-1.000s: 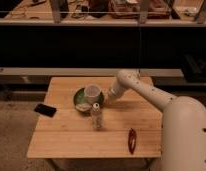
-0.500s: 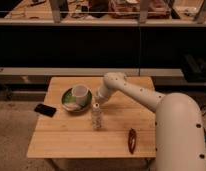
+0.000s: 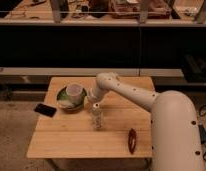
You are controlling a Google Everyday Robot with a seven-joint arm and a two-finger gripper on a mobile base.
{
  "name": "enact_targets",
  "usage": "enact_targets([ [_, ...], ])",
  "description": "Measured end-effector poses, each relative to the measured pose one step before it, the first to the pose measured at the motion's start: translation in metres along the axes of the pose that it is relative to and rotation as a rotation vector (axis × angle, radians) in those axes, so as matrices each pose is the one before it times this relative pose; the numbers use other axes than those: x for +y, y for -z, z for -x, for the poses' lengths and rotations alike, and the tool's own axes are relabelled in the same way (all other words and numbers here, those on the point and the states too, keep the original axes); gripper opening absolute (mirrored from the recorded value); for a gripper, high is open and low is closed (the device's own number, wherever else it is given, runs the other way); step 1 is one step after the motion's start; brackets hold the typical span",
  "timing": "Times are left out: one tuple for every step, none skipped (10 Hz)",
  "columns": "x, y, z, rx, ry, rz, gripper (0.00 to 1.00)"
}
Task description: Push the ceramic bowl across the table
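Note:
The ceramic bowl (image 3: 69, 99) is a shallow dark-green dish with a paler rim, sitting near the left edge of the light wooden table (image 3: 71, 140). A white cylindrical cup (image 3: 74, 91) stands in it. My white arm reaches in from the lower right across the table. The gripper (image 3: 89, 101) is low at the bowl's right rim, touching or nearly touching it.
A small clear bottle with a white cap (image 3: 97, 118) stands mid-table just in front of the gripper. A red-brown oblong object (image 3: 131, 140) lies near the front right edge. A black phone (image 3: 45, 109) rests at the left edge beside the bowl. Dark shelving stands behind.
The gripper has swept left across the table, and the bowl with the cup has slid left ahead of it, ending close to the phone and the left edge.

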Motion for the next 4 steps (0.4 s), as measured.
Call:
enact_targets([
  [0.00562, 0.00253, -0.0024, 0.00894, -0.00996, 0.00345, 0.0],
  [0.01447, 0.00344, -0.00123, 0.00934, -0.0197, 0.0138, 0.0],
  [0.01414, 0.00404, -0.00173, 0.00899, -0.02043, 0.01573, 0.01],
  [0.02152, 0.00753, -0.00423, 0.01762, -0.02942, 0.0256, 0.05],
])
